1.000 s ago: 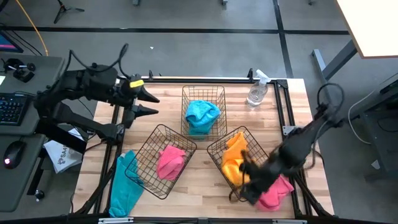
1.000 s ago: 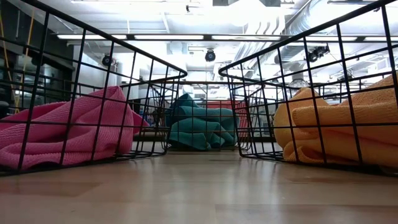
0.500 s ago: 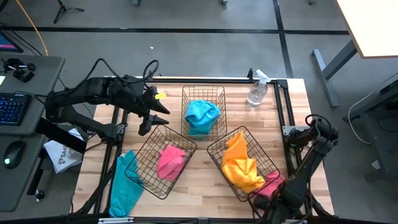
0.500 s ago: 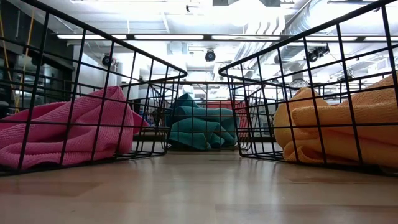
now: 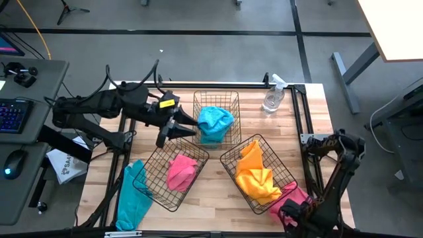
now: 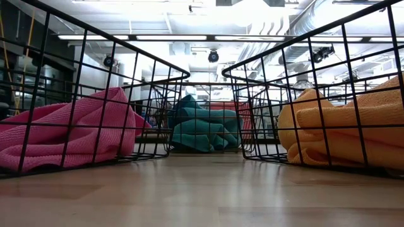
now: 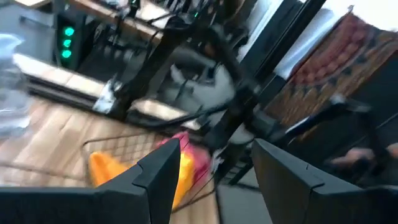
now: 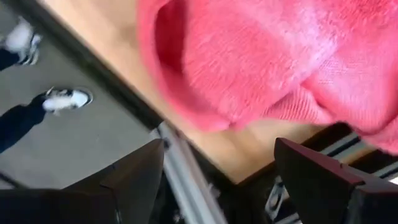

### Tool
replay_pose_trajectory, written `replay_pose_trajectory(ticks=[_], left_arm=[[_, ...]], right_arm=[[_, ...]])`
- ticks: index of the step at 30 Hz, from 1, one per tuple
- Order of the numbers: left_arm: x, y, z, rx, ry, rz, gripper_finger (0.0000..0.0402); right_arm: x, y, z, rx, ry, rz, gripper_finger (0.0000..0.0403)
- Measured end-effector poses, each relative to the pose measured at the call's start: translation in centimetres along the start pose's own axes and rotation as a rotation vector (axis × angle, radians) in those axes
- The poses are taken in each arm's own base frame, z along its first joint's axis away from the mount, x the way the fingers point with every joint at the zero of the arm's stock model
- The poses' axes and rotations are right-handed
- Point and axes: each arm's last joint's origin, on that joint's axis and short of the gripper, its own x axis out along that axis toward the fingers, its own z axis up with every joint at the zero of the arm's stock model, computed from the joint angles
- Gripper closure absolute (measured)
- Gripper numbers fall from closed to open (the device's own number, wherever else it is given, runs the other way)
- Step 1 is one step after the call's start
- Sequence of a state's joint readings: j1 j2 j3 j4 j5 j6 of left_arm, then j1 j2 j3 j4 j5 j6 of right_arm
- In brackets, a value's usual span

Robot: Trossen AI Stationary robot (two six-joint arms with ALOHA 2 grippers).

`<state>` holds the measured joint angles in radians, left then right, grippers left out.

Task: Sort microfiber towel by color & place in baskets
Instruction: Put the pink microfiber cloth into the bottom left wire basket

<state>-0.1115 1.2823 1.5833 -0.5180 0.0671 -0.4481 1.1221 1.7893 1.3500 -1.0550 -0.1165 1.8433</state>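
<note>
Three black wire baskets stand on the wooden table. The far basket (image 5: 216, 99) holds a turquoise towel (image 5: 215, 122), the near-left basket (image 5: 155, 158) a pink towel (image 5: 182, 170), and the near-right basket (image 5: 231, 158) a yellow-orange towel (image 5: 254, 175). Another turquoise towel (image 5: 132, 195) lies flat near the table's left edge. A second pink towel (image 5: 297, 197) lies by the near right corner. My right gripper (image 8: 219, 149) hovers open just before it. My left gripper (image 5: 180, 129) hangs open in the air between the far and near-left baskets.
A clear spray bottle (image 5: 273, 98) stands at the far right. Black frame bars (image 5: 307, 125) run along the table's edges. Bare wood lies between the baskets and along the near edge (image 6: 202, 195). A person's shoes (image 8: 65, 98) show on the floor beyond the table.
My right gripper has drawn away from the near-right basket toward the table's near right corner, coming over the loose pink towel. The yellow-orange towel now lies spread in that basket. My left gripper has gone toward the table's right, from the far left corner to the baskets.
</note>
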Motion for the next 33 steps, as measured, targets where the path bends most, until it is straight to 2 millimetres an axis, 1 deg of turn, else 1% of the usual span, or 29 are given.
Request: replay_pose_trajectory(ticks=[4,7,14,16,18,19,20,22,23,24,26,27,29,31,33], left_arm=[[0.3,-0.5,0.1,-0.033,-0.038,-0.018,0.0215],[0.4,-0.5,0.1,-0.04,-0.05,0.006,0.0215],[0.4,-0.5,0.1,-0.041,-0.05,0.01,0.0215],[0.4,-0.5,0.1,-0.04,-0.05,0.01,0.0215],[0.4,-0.5,0.1,-0.04,-0.05,0.01,0.0215],[0.4,-0.5,0.1,-0.04,-0.05,0.01,0.0215],[0.4,-0.5,0.1,-0.04,-0.051,0.009,0.0215],[0.2,-0.6,0.2,-0.032,-0.055,0.007,0.0215],[-0.1,-0.6,0.3,-0.023,-0.06,0.004,0.0215],[-0.3,-0.6,0.4,-0.012,-0.067,0.001,0.0215],[-1.0,-0.6,0.7,0.008,-0.085,-0.001,0.0215],[-1.3,-0.6,0.8,0.016,-0.094,0.0,0.0215],[-2.0,-0.6,1.0,0.034,-0.112,-0.001,0.0215],[-2.7,-0.6,1.4,0.053,-0.138,-0.003,0.0215],[-3.7,-0.8,1.8,0.075,-0.179,-0.012,0.0215]], right_arm=[[1.2,-0.7,0.3,0.006,-0.049,-0.029,0.01],[1.8,-1.0,0.5,0.007,-0.086,-0.03,0.01],[3.7,-1.7,1.0,0.041,-0.085,-0.028,0.0101],[4.2,-1.9,1.1,0.042,-0.082,-0.024,0.0114],[4.6,-2.1,1.2,0.056,-0.083,-0.025,0.0152],[4.7,-2.1,1.2,0.063,-0.085,-0.024,0.0185],[4.7,-2.1,1.3,0.063,-0.09,-0.021,0.0225],[4.5,-1.9,1.2,0.049,-0.088,-0.007,0.0331],[4.2,-1.5,1.0,0.029,-0.083,0.008,0.0366],[3.7,-1.2,0.9,0.015,-0.076,0.023,0.0379],[2.2,-0.3,0.4,0.0,-0.044,0.052,0.0379],[1.3,0.1,0.0,-0.023,-0.035,0.072,0.0386],[-1.4,1.1,-0.9,-0.072,-0.021,0.144,0.0397],[-4.8,1.8,-1.5,-0.119,-0.029,0.215,0.0396],[-8.4,2.2,-1.8,-0.165,-0.085,0.282,0.04]])
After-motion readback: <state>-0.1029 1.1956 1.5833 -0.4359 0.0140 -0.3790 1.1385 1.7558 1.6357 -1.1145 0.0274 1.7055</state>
